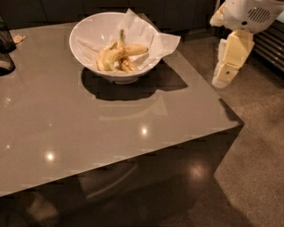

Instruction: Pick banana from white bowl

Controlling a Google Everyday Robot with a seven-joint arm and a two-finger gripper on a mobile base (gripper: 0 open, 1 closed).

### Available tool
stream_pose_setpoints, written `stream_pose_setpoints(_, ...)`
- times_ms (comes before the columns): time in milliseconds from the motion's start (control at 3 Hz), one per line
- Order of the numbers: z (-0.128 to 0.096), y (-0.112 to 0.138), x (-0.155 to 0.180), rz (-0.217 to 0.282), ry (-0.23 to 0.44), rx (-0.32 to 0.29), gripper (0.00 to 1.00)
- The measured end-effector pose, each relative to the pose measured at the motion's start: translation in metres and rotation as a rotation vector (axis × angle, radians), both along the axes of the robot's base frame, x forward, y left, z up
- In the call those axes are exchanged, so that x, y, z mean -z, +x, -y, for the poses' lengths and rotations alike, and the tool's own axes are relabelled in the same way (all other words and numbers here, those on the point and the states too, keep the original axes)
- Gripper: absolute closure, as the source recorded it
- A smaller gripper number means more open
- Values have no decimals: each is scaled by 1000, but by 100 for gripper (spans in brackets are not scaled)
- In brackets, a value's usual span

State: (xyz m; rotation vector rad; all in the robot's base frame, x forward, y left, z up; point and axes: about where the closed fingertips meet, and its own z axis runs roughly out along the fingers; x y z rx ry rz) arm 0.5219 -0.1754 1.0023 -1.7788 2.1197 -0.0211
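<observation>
Gripper (221, 80): hangs at the upper right, past the table's right edge and over the floor, its cream tip pointing down and to the left
Grip state: open, holding nothing
Arm (246, 13): white housing with vent slits in the top right corner, with the cream link dropping from it to the gripper
Banana (127, 51): lies in the white bowl on top of the other fruit, curved, yellow with a green tinge, one end reaching toward the bowl's right side; well apart from the gripper
Shorter bananas (125, 66): tucked under and beside the long one, near the bowl's middle
White bowl (87, 32): upright on the far part of the table, left of the gripper, throwing a dark shadow toward the front and right
Paper (163, 42): crumpled white lining inside the bowl, spilling over the right rim with a corner hanging out on the gripper's side
Table (88, 133): glossy grey-brown top with small bright spots of reflected light
Dark object (5, 48): on the table's left edge, cut off by the frame; cannot tell what it is
Floor (259, 142): speckled brown, right of the table
</observation>
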Motion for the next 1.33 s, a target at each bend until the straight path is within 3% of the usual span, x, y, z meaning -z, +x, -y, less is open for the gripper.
stream_pose_setpoints(333,-4,3,-3,19,7,-4,0)
stream_pose_setpoints(667,-8,24,-8,53,-6,-40,0)
stream_pose_setpoints(1000,-24,57,-12,73,-44,-103,0)
stream_pose_setpoints(1333,-59,96,-13,106,-72,-180,0)
